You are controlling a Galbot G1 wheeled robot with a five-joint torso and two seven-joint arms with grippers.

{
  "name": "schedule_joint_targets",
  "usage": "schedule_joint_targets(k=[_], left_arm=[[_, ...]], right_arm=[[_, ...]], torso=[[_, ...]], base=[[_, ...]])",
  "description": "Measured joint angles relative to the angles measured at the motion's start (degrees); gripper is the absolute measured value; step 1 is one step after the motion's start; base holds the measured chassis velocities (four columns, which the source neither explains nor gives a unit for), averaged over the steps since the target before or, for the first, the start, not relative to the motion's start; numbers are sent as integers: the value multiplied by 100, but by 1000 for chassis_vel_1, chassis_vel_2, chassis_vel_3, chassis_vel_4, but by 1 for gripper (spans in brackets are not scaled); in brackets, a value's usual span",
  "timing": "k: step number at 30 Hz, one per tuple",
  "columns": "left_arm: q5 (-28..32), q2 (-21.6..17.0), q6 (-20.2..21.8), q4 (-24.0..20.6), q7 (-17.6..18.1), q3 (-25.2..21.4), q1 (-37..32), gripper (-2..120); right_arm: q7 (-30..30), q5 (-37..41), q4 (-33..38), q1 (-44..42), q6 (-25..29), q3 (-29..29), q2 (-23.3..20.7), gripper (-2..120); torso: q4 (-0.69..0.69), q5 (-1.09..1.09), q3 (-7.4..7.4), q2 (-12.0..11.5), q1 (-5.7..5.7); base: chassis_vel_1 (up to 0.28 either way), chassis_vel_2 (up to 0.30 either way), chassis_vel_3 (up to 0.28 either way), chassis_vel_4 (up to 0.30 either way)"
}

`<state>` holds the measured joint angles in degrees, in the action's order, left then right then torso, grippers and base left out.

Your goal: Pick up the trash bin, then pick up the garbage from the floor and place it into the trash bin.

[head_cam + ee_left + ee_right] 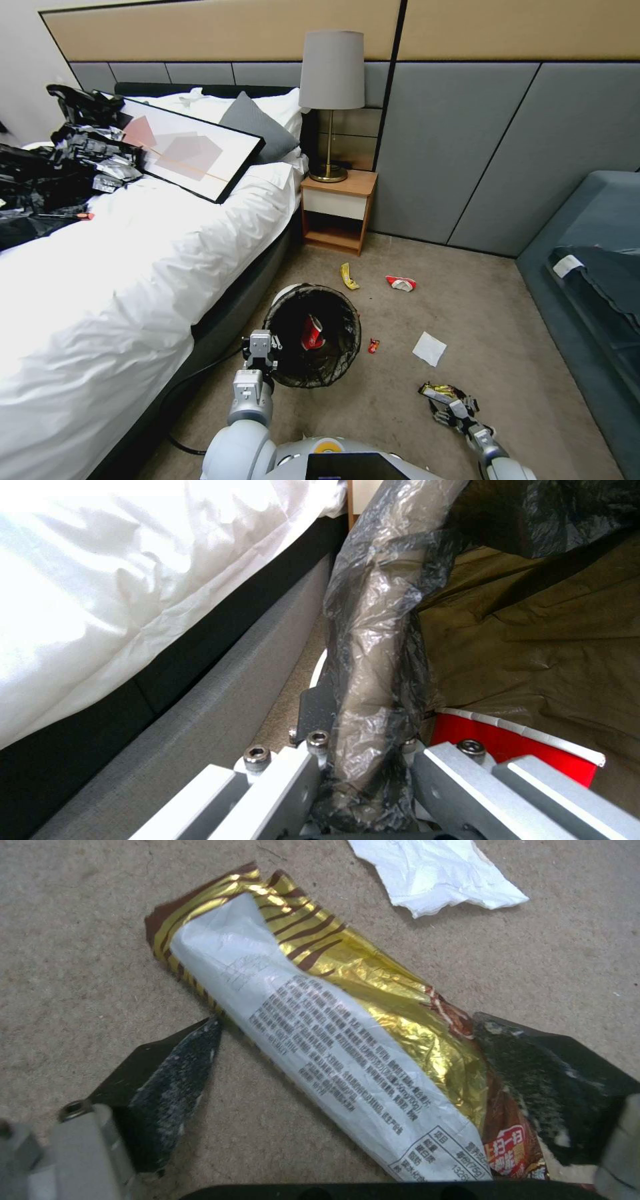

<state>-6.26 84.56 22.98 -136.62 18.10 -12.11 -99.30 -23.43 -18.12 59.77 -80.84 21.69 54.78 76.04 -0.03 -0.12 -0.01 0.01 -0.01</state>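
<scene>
Nearest us, on the left, our left end effector [261, 347] is clamped on the bagged rim of the trash bin [312, 335] beside the bed [133, 267]; light, stiff plastic, slippery liner. On the right, our right end effector [347, 1080] stands apart around the gold snack wrapper [320, 1040] on the floor: crinkly, nearly weightless, best pinched mid-length. Its near end is cut off.

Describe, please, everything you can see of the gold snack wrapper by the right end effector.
The wrapper is a long crinkled foil pack, gold with brown stripes, with a white back panel of small print and a red patch at one end. It lies flat on the carpet near a white tissue. The right end effector straddles it, open: one finger touches its red end, the other stands just clear.
</scene>
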Motion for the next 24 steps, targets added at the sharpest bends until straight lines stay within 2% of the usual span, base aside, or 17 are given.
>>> schedule_joint_targets(k=[4,11,24], left_arm=[[-5,4,0,0,3,-5,-11,0],[-16,8,-1,1,4,-8,-15,0],[-22,10,-2,4,4,-5,-16,0]], right_arm=[[-10,84,-301,142,8,-25,-42,85],[-7,147,-475,286,10,-34,-93,85],[43,227,-489,305,11,-42,-97,85]], torso=[[-2,2,0,1,0],[6,9,0,1,-1],[5,14,1,0,0]], base=[[0,0,0,0],[0,0,0,0],[0,0,0,0]])
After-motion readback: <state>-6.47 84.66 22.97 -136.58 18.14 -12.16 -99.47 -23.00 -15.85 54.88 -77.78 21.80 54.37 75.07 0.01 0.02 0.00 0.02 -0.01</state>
